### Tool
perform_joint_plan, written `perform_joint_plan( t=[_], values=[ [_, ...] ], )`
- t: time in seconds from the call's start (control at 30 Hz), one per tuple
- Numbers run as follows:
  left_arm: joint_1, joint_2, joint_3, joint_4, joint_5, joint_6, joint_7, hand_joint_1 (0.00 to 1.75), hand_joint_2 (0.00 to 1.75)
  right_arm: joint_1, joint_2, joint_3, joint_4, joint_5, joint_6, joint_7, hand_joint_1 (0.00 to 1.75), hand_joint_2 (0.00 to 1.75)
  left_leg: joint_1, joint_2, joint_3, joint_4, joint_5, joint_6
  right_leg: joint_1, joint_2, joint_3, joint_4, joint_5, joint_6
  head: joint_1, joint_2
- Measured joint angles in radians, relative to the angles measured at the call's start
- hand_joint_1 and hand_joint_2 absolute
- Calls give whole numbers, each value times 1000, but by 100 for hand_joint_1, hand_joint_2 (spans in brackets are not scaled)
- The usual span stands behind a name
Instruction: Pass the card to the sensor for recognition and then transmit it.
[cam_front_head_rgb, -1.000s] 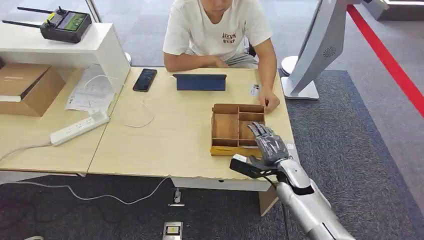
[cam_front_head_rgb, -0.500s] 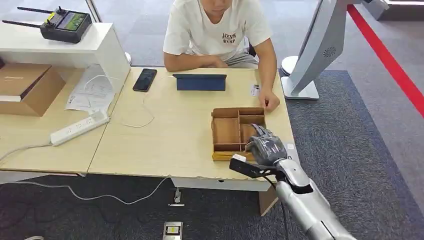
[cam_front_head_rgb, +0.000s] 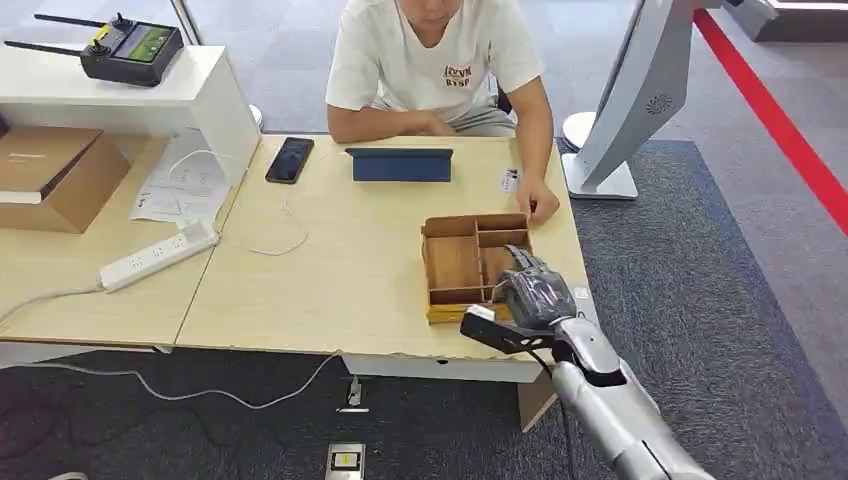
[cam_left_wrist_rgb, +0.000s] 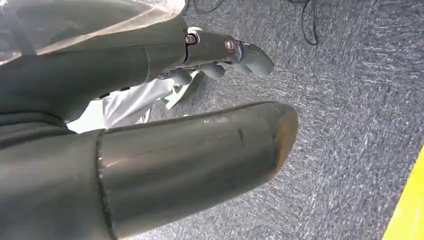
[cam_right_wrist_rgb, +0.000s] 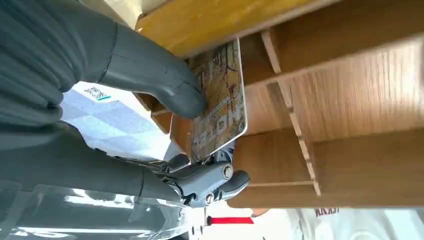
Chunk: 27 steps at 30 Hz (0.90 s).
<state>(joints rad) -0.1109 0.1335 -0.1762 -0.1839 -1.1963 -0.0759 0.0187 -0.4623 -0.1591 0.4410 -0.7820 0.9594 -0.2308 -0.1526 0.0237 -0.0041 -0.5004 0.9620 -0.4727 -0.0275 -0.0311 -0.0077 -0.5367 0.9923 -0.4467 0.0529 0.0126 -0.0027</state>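
The right hand (cam_front_head_rgb: 535, 290) reaches into the wooden tray (cam_front_head_rgb: 452, 262) at the table's (cam_front_head_rgb: 330, 280) five o'clock corner, its thumb (cam_right_wrist_rgb: 150, 75) and fingers (cam_right_wrist_rgb: 220, 177) pinching a card (cam_right_wrist_rgb: 220, 102) over the tray's near right compartment. The left hand (cam_left_wrist_rgb: 227, 52) hangs over grey carpet, fingers loosely curled with nothing in them. At twelve o'clock a person (cam_front_head_rgb: 435, 60) sits, one hand (cam_front_head_rgb: 540, 203) touching the tray's far corner, beside a blue tablet (cam_front_head_rgb: 400, 164).

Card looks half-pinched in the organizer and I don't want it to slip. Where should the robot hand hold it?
Keep to the card's flat faces near its raised end, thumb on one, fingers behind, coming from above the wooden organizer; the dividers probably block its lower edge.
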Motion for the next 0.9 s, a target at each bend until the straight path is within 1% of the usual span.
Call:
perform_joint_plan(
  t=[0.1, 0.27, 0.47, 0.67, 0.8, 0.9],
  values=[
    [0, 0, 0, 0, -1, 0, -2, 0, 0, -4, -2, -6, -29, -29, -14, 2, 175, 175, 0, 0, 0, 0, 0, 0, 0, 0, 0, 0, 0, 0, 0, 0],
    [1, 0, 3, 0, -3, 0, -10, 0, 0, -26, -17, -30, -139, -54, 34, 29, 175, 175, 0, 0, 0, 0, 0, 0, 0, 0, 0, 0, 0, 0, 0, 0],
    [2, 0, 5, 0, -15, 0, -13, 0, 0, -47, -29, -55, -305, -58, 99, 58, 175, 175, 0, 0, 0, 0, 0, 0, 0, 0, 0, 0, 0, 0, 0, 0],
    [2, 0, 5, 0, -18, 0, -19, 0, 0, -64, -29, -63, -401, -49, 121, 58, 175, 175, 0, 0, 0, 0, 0, 0, 0, 0, 0, 0, 0, 0, 0, 0],
    [2, 0, 5, 0, -35, 0, -24, 0, 0, -104, -19, -63, -396, -48, 101, 24, 175, 175, 0, 0, 0, 0, 1, -1, 0, 0, 0, 0, 0, 0, 0, 0],
    [1, 0, 4, 0, -58, 0, -32, 0, 0, -172, -8, -61, -324, -47, 30, -18, 175, 175, 0, 0, 0, 0, 1, -1, 0, 0, 0, 0, 1, -1, 0, 0]
  ],
)
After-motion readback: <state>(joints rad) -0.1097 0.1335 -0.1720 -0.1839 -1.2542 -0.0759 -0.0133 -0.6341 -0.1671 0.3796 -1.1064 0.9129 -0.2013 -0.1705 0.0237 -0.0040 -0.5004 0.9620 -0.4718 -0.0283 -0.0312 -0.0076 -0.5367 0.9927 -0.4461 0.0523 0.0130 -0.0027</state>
